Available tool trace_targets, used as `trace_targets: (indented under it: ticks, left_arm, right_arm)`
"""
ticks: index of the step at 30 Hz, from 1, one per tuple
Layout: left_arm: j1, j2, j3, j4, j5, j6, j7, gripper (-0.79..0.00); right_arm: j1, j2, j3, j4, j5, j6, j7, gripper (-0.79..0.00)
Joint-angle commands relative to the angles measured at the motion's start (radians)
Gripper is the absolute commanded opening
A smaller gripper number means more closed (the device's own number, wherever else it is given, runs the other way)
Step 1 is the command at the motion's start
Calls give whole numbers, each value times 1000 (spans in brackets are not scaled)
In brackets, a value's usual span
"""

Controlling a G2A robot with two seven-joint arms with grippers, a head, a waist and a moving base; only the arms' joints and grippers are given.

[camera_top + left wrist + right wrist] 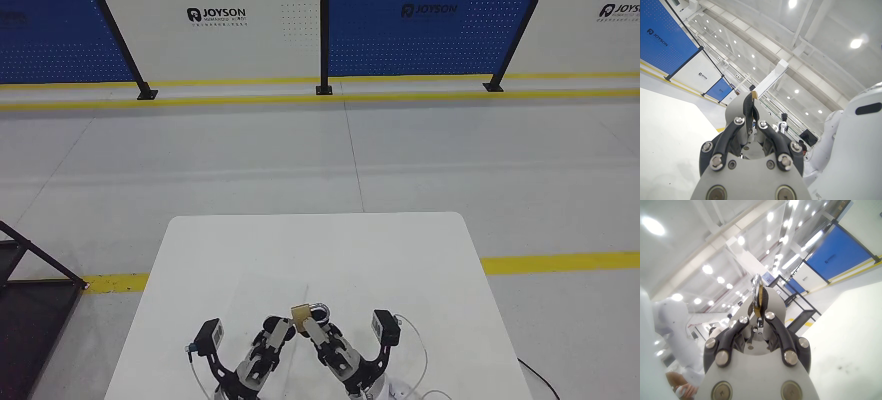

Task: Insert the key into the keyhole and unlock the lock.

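Off the left edge of the table (300, 250) stands a black frame rack (25, 270). Over the table's near edge the left gripper (283, 326) is pressed together on the key, and a corner of the brass lock juts past its fingertips (748, 103). Right of it over the same edge, the right gripper (316, 328) pinches the brass lock (757, 311), with its silver shackle (756, 285) sticking out. I cannot tell whether key and lock touch; a yellow floor line (560, 263) runs off the table's right edge.

The white table (330, 260) with rounded far corners stands on a pale grey floor (300, 150), its top bearing a few small dark specks (843, 368).
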Motion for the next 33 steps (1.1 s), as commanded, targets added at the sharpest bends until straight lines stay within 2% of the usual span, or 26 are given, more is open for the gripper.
trace_targets:
  ticks: [1, 10, 20, 33]
  left_arm:
    - [-3, -1, -9, -5, 32, -1, 12, -785]
    - [-2, -10, -40, -9, 263, 14, 164, -785]
    - [-11, -16, -39, 4, 534, 91, 355, -785]
    - [-41, -8, -19, 38, 941, 360, 654, -785]
  right_arm:
    - [-2, 1, 1, -4, 0, -1, 1, -785]
    - [-19, 6, 12, -24, 11, -8, 10, -785]
    - [-34, 12, 21, -43, 27, -7, 24, -785]
    - [-48, 19, 29, -59, 46, 4, 47, -785]
